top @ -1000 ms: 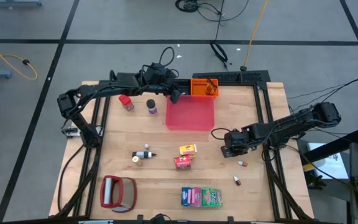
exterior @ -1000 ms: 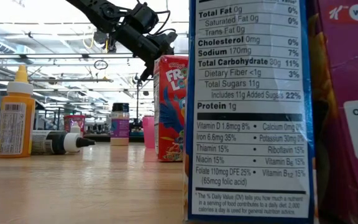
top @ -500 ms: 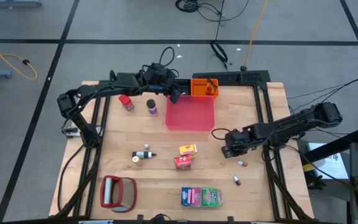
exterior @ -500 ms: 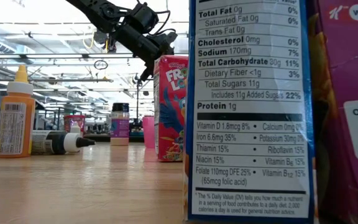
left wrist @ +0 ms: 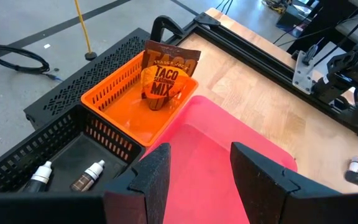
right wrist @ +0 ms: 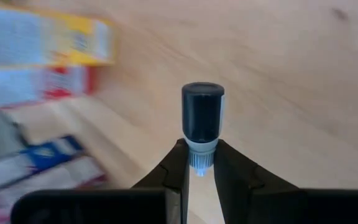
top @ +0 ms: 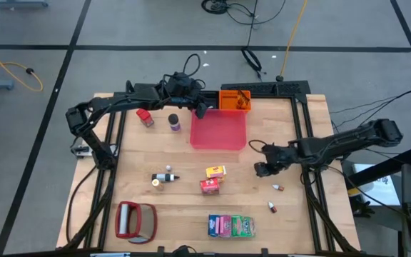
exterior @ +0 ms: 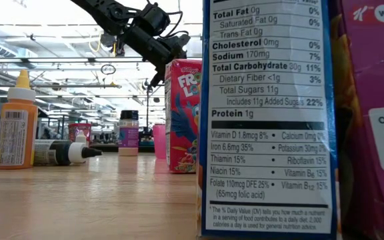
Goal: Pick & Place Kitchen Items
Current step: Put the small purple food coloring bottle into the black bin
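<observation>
My right gripper is shut on a tiny bottle with a dark body and a white cap, over the wood right of the yellow carton and the red carton. My left gripper is open and empty, and hovers over the far left corner of the square red tray; its wrist view shows it above the tray. On the table stand a purple jar, a small red container, packets, and tiny bottles. My right gripper pinches the bottle's white cap, next to the dark body, between its two fingertips. The bottle lies along the fingers and sticks out past them, dark body end forward, over the wood. Whether it touches the table I cannot tell.
An orange basket with a taco mix packet stands at the tray's far edge. A red-framed silvery flat object lies near left. Black rails frame the table. Bare wood lies between the tray and the right rail.
My right arm has shifted: its elbow has swung toward the table's right edge and its wrist has turned, while the gripper stays near the same spot, right of the cartons. My left arm has kept still.
</observation>
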